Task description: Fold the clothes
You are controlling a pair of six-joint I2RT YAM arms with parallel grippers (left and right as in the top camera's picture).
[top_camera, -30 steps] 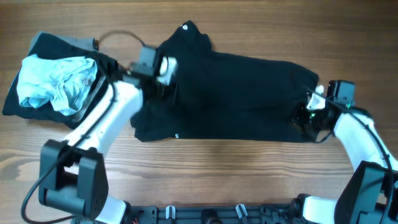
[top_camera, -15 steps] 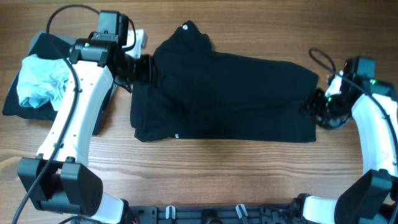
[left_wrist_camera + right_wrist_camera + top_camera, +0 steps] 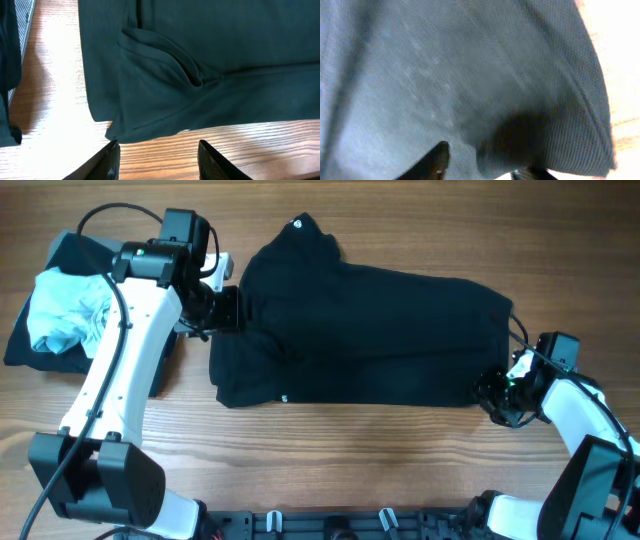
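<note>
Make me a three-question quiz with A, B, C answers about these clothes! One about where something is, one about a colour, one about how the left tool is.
1. Where is the light blue garment?
A) on the dark pile at the table's left end
B) at the right end
C) in the middle

2. What colour is the big spread garment?
A) red
B) black
C) yellow

3. How is the left tool?
A) shut on the big garment
B) holding the blue garment
C) open, empty

Answers: 1 A, it is bunched on the dark pile; 2 B, it is black all over; 3 C, the left wrist view shows its fingers apart over bare wood.
</note>
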